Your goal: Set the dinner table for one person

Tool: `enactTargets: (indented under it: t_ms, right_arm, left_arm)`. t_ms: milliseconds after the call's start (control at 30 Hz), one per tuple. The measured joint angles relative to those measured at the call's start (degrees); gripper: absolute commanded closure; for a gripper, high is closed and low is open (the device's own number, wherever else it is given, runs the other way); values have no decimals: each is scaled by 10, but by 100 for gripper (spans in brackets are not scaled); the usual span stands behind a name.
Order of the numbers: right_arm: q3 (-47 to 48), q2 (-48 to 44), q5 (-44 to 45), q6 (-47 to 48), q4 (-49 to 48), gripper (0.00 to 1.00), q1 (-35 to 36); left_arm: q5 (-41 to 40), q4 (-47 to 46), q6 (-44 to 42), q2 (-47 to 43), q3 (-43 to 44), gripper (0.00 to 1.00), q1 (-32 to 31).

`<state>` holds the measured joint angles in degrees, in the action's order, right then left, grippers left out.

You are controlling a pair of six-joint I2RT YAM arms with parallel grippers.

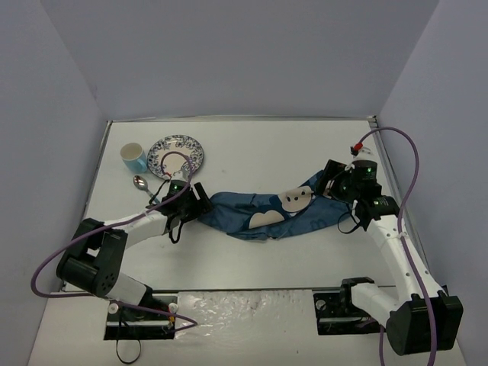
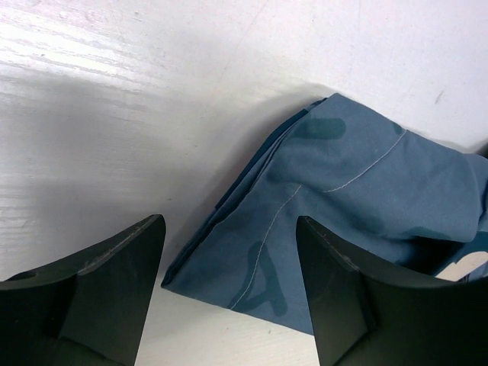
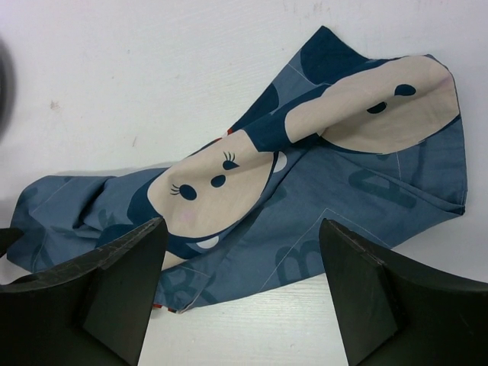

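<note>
White table (image 1: 274, 145) spans the whole cell, and everything sits on it. Blue cartoon-face placemat (image 1: 255, 215) lies crumpled mid-table, stretched between the two arms. Left end effector (image 1: 203, 200) is spread at the cloth's left end, its corner between the fingers, not pinched. Right end effector (image 1: 323, 183) is also spread, over the right end. Cup (image 1: 133, 157), patterned plate (image 1: 176, 153) and spoon (image 1: 142, 184) are far left.

The left fingers (image 2: 99, 305) and right fingers (image 3: 114, 297) stand spread wide, at opposite ends of the cloth (image 1: 244, 219), the left low, the right well above it.
</note>
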<state>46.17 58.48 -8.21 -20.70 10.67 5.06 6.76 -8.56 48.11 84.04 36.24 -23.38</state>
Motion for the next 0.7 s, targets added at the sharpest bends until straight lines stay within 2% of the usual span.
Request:
enactTargets:
  t_ms: [233,367,467,667,700]
  right_arm:
    - [0,9,0,-1,-2,22,7]
    - [11,37,9,-2,-1,22,28]
    - [23,60,18,-2,-2,22,46]
    - [64,111,63,-4,-3,21,100]
    - [73,121,70,-5,-4,21,109]
  left_arm:
    - [17,-28,8,0,-14,38,2]
    - [27,-34,10,1,-18,44,2]
    - [37,-40,12,5,-19,59,2]
    - [52,-32,15,20,-21,100,3]
    - [53,-32,15,21,-21,100,3]
